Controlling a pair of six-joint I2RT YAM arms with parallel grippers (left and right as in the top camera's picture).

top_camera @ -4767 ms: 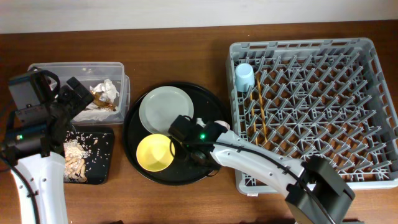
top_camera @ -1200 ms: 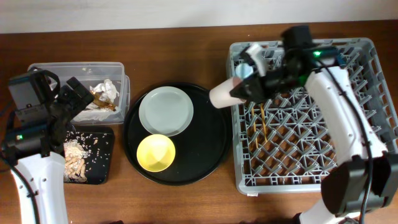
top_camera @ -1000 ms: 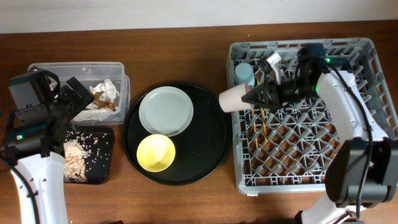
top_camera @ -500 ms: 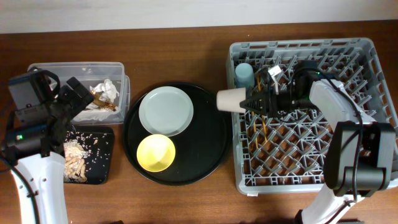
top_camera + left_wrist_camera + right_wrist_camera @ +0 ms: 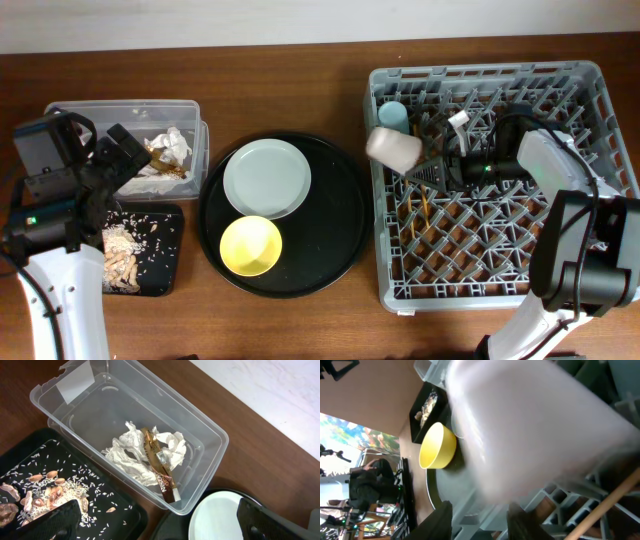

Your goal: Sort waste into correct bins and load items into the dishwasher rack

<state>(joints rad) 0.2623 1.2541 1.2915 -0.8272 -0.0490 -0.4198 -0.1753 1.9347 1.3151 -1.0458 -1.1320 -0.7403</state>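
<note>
The pink cup (image 5: pixel 394 148) lies tilted over the left edge of the grey dishwasher rack (image 5: pixel 500 290), just below the blue cup (image 5: pixel 392 116). In the right wrist view the pink cup (image 5: pixel 535 425) is blurred and lies beyond my fingertips. My right gripper (image 5: pixel 418 170) (image 5: pixel 481 522) is open, and rack shows between its jaws. Chopsticks (image 5: pixel 421 198) lie in the rack. My left gripper (image 5: pixel 118 163) (image 5: pixel 160 527) is open and empty over the clear box (image 5: pixel 70 112) and the black tray (image 5: pixel 165 220). Napkins (image 5: pixel 132 450) and the gold foil wrapper (image 5: pixel 159 465) lie in the box.
A large round black tray (image 5: pixel 330 250) holds the pale plate (image 5: pixel 266 177) and the yellow bowl (image 5: pixel 250 245). Food scraps (image 5: pixel 120 255) lie in the shallow black tray. The rack fills the right side of the table.
My right gripper carried the pink cup from the round tray to the rack's left edge. In the last half second the cup shifted right and tilted, and the jaws parted. Left arm unmoved.
</note>
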